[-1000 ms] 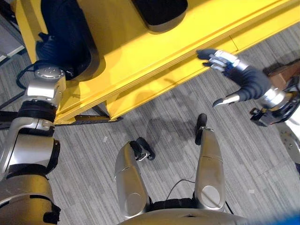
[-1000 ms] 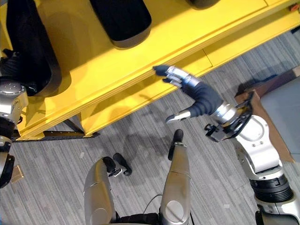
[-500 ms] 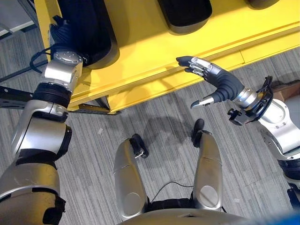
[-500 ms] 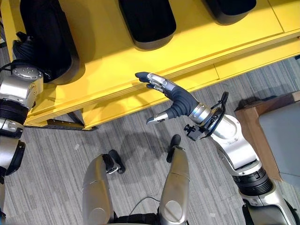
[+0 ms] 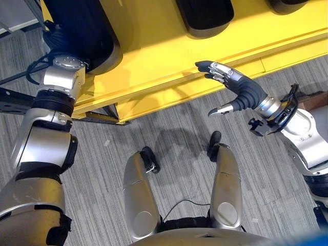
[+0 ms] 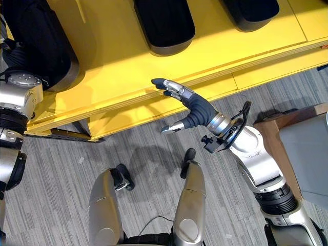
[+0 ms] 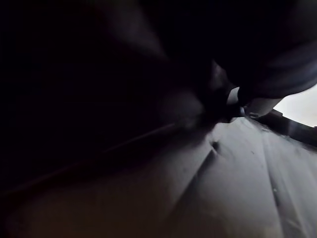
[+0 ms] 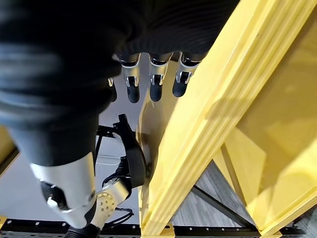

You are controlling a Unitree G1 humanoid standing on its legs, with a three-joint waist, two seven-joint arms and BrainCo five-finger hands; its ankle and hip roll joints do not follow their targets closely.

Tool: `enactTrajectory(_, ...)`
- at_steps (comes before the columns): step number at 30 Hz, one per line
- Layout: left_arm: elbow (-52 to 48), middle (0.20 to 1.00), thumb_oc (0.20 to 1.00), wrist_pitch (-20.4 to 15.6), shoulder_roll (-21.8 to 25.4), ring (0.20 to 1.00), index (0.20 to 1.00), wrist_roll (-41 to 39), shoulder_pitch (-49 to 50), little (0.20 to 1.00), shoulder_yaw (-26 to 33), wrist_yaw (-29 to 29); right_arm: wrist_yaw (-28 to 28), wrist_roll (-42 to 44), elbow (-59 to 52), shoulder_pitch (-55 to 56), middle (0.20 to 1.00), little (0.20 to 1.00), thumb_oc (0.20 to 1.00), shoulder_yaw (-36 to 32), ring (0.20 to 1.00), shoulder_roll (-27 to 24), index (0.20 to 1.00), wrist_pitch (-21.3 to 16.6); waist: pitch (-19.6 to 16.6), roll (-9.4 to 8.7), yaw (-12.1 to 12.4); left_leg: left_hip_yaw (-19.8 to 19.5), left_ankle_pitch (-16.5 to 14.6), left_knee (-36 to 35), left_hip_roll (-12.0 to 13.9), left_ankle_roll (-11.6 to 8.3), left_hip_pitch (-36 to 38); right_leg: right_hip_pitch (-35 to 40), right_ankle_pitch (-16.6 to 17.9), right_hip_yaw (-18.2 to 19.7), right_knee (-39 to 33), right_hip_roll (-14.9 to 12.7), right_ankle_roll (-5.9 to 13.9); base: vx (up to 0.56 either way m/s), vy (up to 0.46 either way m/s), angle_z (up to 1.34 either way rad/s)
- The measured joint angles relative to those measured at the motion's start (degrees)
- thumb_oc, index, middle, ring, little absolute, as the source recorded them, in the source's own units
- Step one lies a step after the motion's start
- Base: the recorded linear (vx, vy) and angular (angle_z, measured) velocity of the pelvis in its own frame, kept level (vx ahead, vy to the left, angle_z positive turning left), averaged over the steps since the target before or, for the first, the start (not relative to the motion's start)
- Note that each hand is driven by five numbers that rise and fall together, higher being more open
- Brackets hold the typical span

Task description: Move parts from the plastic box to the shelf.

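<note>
A yellow shelf (image 5: 154, 61) runs across the top of the eye views. Three black moulded parts lie on it: a large one (image 5: 82, 25) at the left end, one in the middle (image 6: 164, 23) and one to the right (image 6: 251, 10). My left hand (image 5: 53, 40) is pressed against the large left part, and the left wrist view shows a dark surface (image 7: 148, 188) from very close. My right hand (image 6: 195, 105) hovers open and empty at the shelf's front edge, its straight fingers (image 8: 151, 84) alongside the yellow boards (image 8: 223, 99).
A brown-edged box (image 6: 307, 148) with a grey inside stands on the floor at the right. Grey carpet (image 5: 174, 128) lies in front of the shelf. A black metal brace (image 5: 97, 117) runs under the shelf's left end.
The camera has shifted, so the shelf sits differently in view. My right hand stays open by the shelf edge, and my left arm stays at the large black part.
</note>
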Motion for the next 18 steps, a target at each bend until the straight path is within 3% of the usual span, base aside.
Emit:
enactTrajectory(11,0.01,0.2,0.2,0.16,-0.05,0.2,0.2,4.95,0.15,0.2,-0.86,-2.56,-0.17,-0.04,0.0,0.02,1.0,1.0,1.0,0.0,1.0,0.0,1.0,0.01,0.01,0.0,-0.77,0.75,-0.4,0.71,0.0,0.6,0.21,0.09,0.78,0.67,-0.44,-0.08,0.37,0.0,0.0,-0.01)
enactTrajectory(12,0.0,0.31,0.31,0.25,-0.12,0.31,0.31,5.31,0.16,0.31,-1.29,-2.61,-0.17,-0.03,0.0,0.02,1.0,1.0,1.0,0.0,1.0,0.0,1.0,0.01,0.01,0.0,-0.8,0.83,-0.45,0.75,0.0,0.64,0.28,0.08,0.8,0.81,-0.43,-0.09,0.4,0.0,0.0,-0.04)
enactTrajectory(13,0.0,0.592,0.592,0.31,-0.15,0.592,0.592,5.49,0.16,0.592,-1.56,-2.84,-0.17,-0.05,0.0,0.02,1.0,1.0,1.0,0.0,1.0,0.0,1.0,0.01,0.01,0.0,-0.8,0.94,-0.46,0.75,0.0,0.65,0.35,0.07,0.85,0.93,-0.46,-0.1,0.43,0.0,0.001,-0.03)
enactTrajectory(14,0.0,0.765,0.765,0.31,-0.15,0.765,0.765,5.5,0.16,0.765,-1.62,-2.95,-0.18,-0.05,0.0,0.02,1.0,1.0,1.0,0.02,1.0,0.0,1.0,0.01,0.01,0.01,-0.82,1.03,-0.46,0.73,0.0,0.65,0.42,0.04,0.87,1.01,-0.49,-0.1,0.44,0.0,0.0,-0.03)
enactTrajectory(15,-0.02,1.0,1.0,0.32,-0.15,1.0,1.0,5.66,0.15,1.0,-1.7,-2.92,-0.19,-0.1,0.0,0.01,1.0,1.0,1.0,0.02,1.0,0.0,1.0,0.01,0.01,0.01,-0.85,1.08,-0.45,0.7,0.0,0.65,0.45,0.0,0.86,1.06,-0.54,-0.1,0.43,0.0,0.0,0.0)
enactTrajectory(18,-0.07,1.0,1.0,0.8,-0.14,1.0,1.0,6.65,0.15,1.0,-1.71,-3.28,-0.26,-0.12,0.0,0.02,1.0,1.0,1.0,0.02,1.0,-0.01,1.0,0.01,0.02,0.02,-0.95,1.25,-0.45,0.69,0.0,0.66,0.45,-0.21,0.86,1.28,-0.57,-0.11,0.43,0.0,0.0,0.0)
